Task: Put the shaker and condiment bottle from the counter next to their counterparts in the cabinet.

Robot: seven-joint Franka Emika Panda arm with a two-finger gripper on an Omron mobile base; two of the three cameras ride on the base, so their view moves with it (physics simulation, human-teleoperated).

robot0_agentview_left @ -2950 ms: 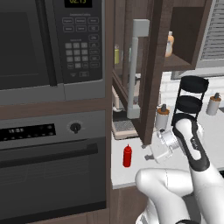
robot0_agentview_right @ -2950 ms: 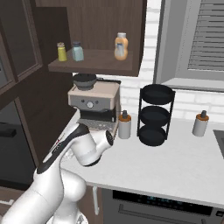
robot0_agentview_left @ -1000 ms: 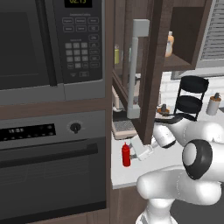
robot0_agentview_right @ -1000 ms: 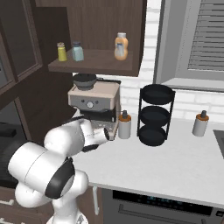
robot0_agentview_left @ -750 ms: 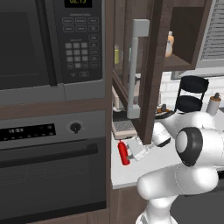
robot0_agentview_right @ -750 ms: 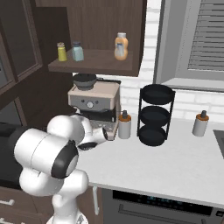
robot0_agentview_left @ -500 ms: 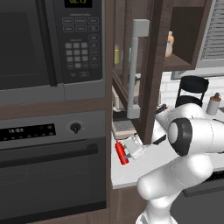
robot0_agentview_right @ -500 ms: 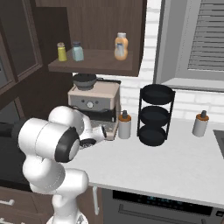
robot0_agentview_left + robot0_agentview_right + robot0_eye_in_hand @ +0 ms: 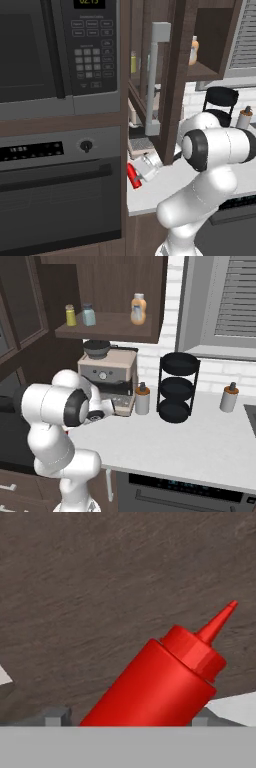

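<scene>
- The arm has swung down to the counter's [image 9: 150,192] left edge; the gripper [image 9: 141,172] is around the condiment bottle [image 9: 133,176].
- Its jaws sit on each side of the bottle; I cannot tell if they squeeze it.
- The shaker is put in the cabinet [image 9: 107,332] already; 1 thing is left.

We see the white worktop [image 9: 200,441] carrying a coffee machine [image 9: 106,378] at its back left, a black tiered rack [image 9: 177,388] mid-back, and the red condiment bottle [image 9: 133,176] at its left edge.

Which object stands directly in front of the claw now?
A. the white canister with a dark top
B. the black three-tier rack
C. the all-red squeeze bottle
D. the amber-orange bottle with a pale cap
C: in the hand view the red condiment bottle lies just ahead of the claw.
</scene>
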